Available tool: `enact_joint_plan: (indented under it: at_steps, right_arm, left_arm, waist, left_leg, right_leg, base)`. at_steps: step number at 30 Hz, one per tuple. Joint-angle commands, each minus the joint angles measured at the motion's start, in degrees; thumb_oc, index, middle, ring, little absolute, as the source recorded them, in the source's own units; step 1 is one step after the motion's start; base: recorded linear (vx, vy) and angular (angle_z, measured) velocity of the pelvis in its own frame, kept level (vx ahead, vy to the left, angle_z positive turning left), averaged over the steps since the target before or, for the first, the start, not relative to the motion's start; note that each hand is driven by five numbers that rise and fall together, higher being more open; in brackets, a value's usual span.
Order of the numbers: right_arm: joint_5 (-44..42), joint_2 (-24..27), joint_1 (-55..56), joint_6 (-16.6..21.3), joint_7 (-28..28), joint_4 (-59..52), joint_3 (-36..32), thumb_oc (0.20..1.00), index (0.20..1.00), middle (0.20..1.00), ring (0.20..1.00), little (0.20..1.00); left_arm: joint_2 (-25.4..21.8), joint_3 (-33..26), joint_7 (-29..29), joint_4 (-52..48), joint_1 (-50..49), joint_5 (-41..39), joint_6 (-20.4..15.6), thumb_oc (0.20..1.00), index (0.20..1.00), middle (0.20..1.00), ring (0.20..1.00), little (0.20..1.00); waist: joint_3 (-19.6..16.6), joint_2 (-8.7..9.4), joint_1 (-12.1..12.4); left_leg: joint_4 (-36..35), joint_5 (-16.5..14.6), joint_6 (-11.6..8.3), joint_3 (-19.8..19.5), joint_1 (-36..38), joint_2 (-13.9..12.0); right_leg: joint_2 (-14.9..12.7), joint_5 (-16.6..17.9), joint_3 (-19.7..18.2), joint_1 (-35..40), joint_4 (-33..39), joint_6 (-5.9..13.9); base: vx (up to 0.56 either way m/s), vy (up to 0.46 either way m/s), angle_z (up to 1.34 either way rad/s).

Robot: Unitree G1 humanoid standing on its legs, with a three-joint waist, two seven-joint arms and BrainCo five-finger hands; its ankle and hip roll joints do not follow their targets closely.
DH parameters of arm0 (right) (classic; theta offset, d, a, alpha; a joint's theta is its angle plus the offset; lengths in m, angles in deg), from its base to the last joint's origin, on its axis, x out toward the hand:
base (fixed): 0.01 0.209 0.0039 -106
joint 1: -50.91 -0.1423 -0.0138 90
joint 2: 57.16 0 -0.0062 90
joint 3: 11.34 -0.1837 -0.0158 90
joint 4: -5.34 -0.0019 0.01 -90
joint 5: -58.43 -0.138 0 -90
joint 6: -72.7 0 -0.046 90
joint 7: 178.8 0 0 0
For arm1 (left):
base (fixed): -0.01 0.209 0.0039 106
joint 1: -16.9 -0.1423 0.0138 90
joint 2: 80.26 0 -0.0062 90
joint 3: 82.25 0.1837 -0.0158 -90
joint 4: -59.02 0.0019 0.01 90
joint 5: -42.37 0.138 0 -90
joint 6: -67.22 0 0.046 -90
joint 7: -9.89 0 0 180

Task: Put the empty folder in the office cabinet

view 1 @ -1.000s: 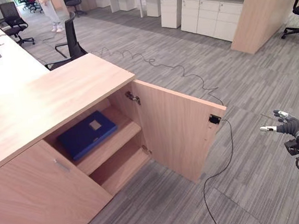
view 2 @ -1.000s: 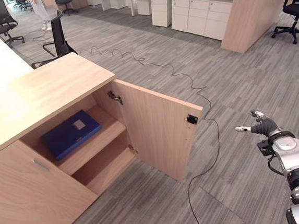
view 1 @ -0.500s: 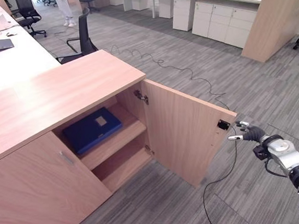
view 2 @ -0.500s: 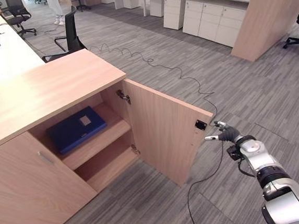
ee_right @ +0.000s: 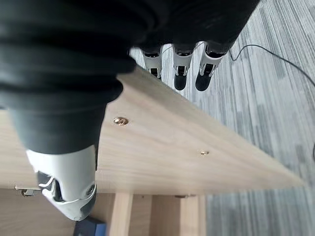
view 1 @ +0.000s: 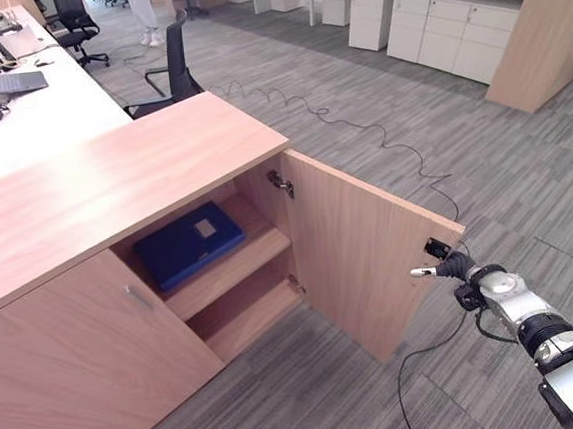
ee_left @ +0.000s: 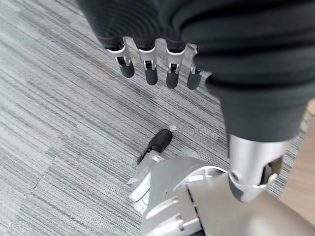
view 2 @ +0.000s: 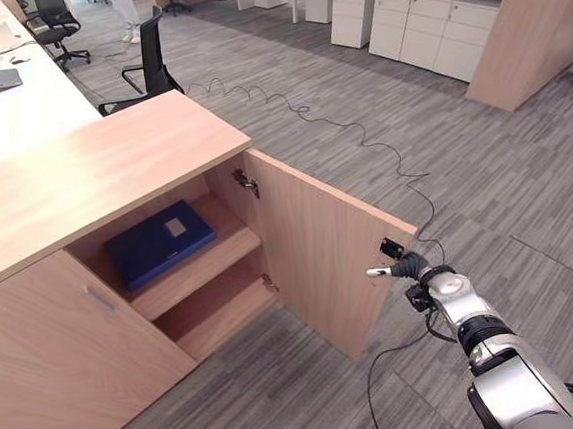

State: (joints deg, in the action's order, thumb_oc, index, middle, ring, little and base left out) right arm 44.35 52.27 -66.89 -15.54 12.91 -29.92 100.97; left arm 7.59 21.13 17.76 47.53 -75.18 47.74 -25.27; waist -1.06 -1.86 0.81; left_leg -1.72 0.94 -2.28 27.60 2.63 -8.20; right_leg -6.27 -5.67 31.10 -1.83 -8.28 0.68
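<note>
Folder lies flat on upper shelf inside cabinet, long axis running left-right. Your right hand at door free edge, fingers straight, holding nothing. Left hand hangs relaxed. Push door left, toward folder.

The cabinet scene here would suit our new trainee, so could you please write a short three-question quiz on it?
1. True or false: the blue folder lies on the upper shelf of the cabinet.
2. Which hand is at the free edge of the open cabinet door: A) left hand, B) right hand?
3. Fill in: the fingers of the left hand hang over the ____.

Key: 1 true; 2 B; 3 carpet.
</note>
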Motion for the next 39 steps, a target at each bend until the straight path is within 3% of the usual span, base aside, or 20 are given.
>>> enact_joint_plan:
  at_steps: [1,2,3,7,15,24,28,34,39]
  right_arm:
    - [-1.68,-7.70,-6.07,2.66,1.37,-5.19,4.50,1.000,1.000,1.000,1.000,1.000]
    - [-1.66,-7.69,-5.98,2.56,1.33,-5.36,4.52,1.000,1.000,1.000,1.000,1.000]
    - [-0.85,-9.49,-3.28,2.31,5.39,-16.23,10.30,1.000,1.000,1.000,1.000,1.000]
    - [-3.91,-12.25,1.29,1.75,10.48,-25.12,16.16,1.000,1.000,1.000,1.000,1.000]
    - [-19.32,-22.08,7.75,-1.68,15.41,-37.38,25.07,1.000,1.000,1.000,1.000,1.000]
    - [-21.09,-20.81,10.28,-3.42,16.88,-40.25,27.34,1.000,1.000,1.000,1.000,1.000]
    - [-19.72,-20.19,12.07,-3.14,15.70,-36.79,25.47,1.000,1.000,1.000,1.000,1.000]
    - [-11.12,-21.28,15.01,-2.00,10.69,-22.61,20.68,1.000,1.000,1.000,1.000,1.000]
    - [-1.56,-23.01,18.94,-2.82,6.74,-0.11,11.73,1.000,1.000,1.000,1.000,1.000]
  left_arm:
    - [-1.73,-0.68,-0.99,0.95,0.87,-0.71,-0.12,1.000,1.000,1.000,1.000,1.000]
    - [-1.72,-0.72,-1.00,0.96,0.82,-0.70,-0.13,1.000,1.000,1.000,1.000,1.000]
    - [-1.44,-1.94,-1.15,1.29,0.78,0.17,0.13,1.000,1.000,1.000,1.000,1.000]
    - [-0.54,-3.27,-1.23,1.61,0.80,0.91,0.23,1.000,1.000,1.000,1.000,1.000]
    - [1.76,-2.64,-3.08,-0.28,0.73,4.40,-0.24,1.000,1.000,1.000,1.000,1.000]
    - [2.99,-1.67,-3.29,-1.81,1.69,4.76,-0.12,1.000,1.000,1.000,1.000,1.000]
    - [3.37,-1.84,-2.90,-1.27,1.63,4.11,0.15,1.000,1.000,1.000,1.000,1.000]
    - [4.16,-2.73,-3.94,-0.01,0.40,2.13,0.52,1.000,1.000,1.000,1.000,1.000]
    - [3.45,-4.52,-3.13,2.26,-0.91,-0.36,1.40,1.000,1.000,1.000,1.000,1.000]
  waist:
    - [-0.93,3.28,1.46]
    - [-0.97,3.28,1.41]
    - [-0.61,3.36,1.13]
    - [-0.19,3.33,0.84]
    - [0.63,3.38,1.73]
    - [1.01,3.41,2.17]
    - [0.99,3.41,2.12]
    - [1.08,4.17,2.31]
    - [1.30,4.76,2.87]
  left_leg:
    - [-2.73,2.81,-2.71,0.77,-0.10,0.44]
    - [-2.73,2.81,-2.71,0.76,-0.11,0.45]
    - [-2.72,2.70,-2.67,0.92,-0.08,0.46]
    - [-2.67,2.58,-2.62,1.05,-0.09,0.48]
    - [-2.38,2.49,-2.55,1.48,-0.62,0.28]
    - [-1.91,1.88,-2.39,1.37,-0.64,0.28]
    - [-1.45,1.54,-2.45,1.22,-0.81,0.16]
    - [-0.14,1.18,-2.79,0.71,-1.21,-0.67]
    - [2.47,1.17,-3.70,0.06,-2.23,-2.30]
  right_leg:
    - [-1.19,6.22,-4.00,3.73,11.92,6.12]
    - [-1.20,6.22,-3.99,3.72,11.91,6.12]
    - [-1.32,6.23,-4.12,3.43,11.66,6.08]
    - [-1.47,6.20,-4.12,3.12,11.41,6.06]
    - [-1.75,6.46,-4.06,1.99,11.15,6.15]
    - [-1.89,6.24,-3.50,2.05,10.87,6.16]
    - [-1.79,5.93,-3.32,2.20,10.75,6.04]
    - [-1.02,5.08,-2.93,2.84,11.02,5.40]
    - [0.40,3.88,-2.30,4.00,11.72,4.39]
  base:
    - [-0.02,0.043,0.00]
    - [-0.02,0.052,-0.05]
    - [-0.01,0.023,-0.08]
    - [-0.01,0.026,-0.12]
    - [0.00,0.015,0.04]
    - [0.01,0.006,0.05]
    - [0.01,-0.011,0.03]
    - [0.00,-0.056,0.03]
    - [0.00,-0.124,0.08]
